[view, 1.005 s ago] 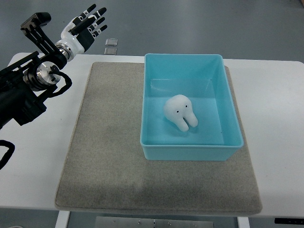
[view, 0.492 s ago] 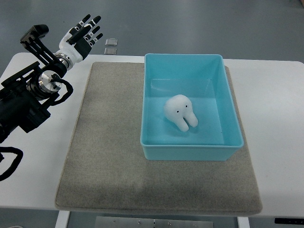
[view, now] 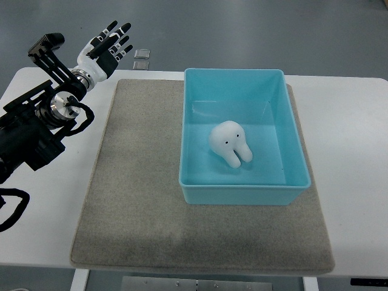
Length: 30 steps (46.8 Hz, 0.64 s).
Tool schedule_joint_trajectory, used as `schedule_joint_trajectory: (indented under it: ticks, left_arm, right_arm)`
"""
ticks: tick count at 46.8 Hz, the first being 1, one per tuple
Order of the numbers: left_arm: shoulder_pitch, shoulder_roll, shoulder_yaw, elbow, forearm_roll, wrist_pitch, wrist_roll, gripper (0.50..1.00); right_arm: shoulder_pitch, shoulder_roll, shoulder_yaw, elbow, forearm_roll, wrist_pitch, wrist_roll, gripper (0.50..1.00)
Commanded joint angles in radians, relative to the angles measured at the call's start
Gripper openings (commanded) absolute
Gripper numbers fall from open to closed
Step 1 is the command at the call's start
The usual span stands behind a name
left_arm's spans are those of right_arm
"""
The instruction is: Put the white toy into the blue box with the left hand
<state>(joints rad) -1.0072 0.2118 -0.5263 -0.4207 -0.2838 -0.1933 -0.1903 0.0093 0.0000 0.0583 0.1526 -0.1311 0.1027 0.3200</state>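
White toy [view: 230, 143] lies inside blue box [view: 245, 186], near its middle, on grey mat [view: 133, 200]. Left hand [view: 107, 47] hangs empty, fingers spread wide, past mat's far left corner, well apart from toy.

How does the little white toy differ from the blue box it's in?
The toy is white, rounded and blobby, with two dark dots like eyes; the box is light blue, rectangular and straight-walled. The toy is far smaller, filling only part of the box's floor. The toy lies on its side within the box, apart from the walls; the box stands open-topped on the grey mat. Both are plain, single-coloured and untouched: the left hand is open, off to the side.
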Motion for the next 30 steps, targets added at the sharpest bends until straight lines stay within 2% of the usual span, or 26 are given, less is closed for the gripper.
schedule_joint_trajectory:
  ticks: [1, 15, 20, 22, 27, 30]
  left_arm:
    - [0.001, 0.0, 0.0, 0.0, 0.0, 0.0, 0.0, 0.977]
    - [0.001, 0.0, 0.0, 0.0, 0.0, 0.0, 0.0, 0.977]
    - [0.001, 0.0, 0.0, 0.0, 0.0, 0.0, 0.0, 0.979]
    - [0.001, 0.0, 0.0, 0.0, 0.0, 0.002, 0.0, 0.979]
    - [0.001, 0.0, 0.0, 0.0, 0.0, 0.002, 0.0, 0.979]
    - [0.001, 0.0, 0.0, 0.0, 0.0, 0.002, 0.0, 0.979]
  right_arm:
    - [0.0, 0.0, 0.0, 0.015, 0.001, 0.0, 0.001, 0.936]
    - [-0.005, 0.0, -0.002, 0.018, -0.001, 0.003, 0.001, 0.936]
    - [-0.006, 0.0, -0.002, 0.016, 0.002, 0.028, -0.006, 0.936]
    - [-0.006, 0.0, -0.003, 0.016, -0.001, 0.038, -0.022, 0.936]
    - [-0.003, 0.0, 0.002, 0.016, 0.007, 0.043, -0.11, 0.936]
    - [-0.003, 0.0, 0.003, 0.016, 0.008, 0.043, -0.128, 0.936]
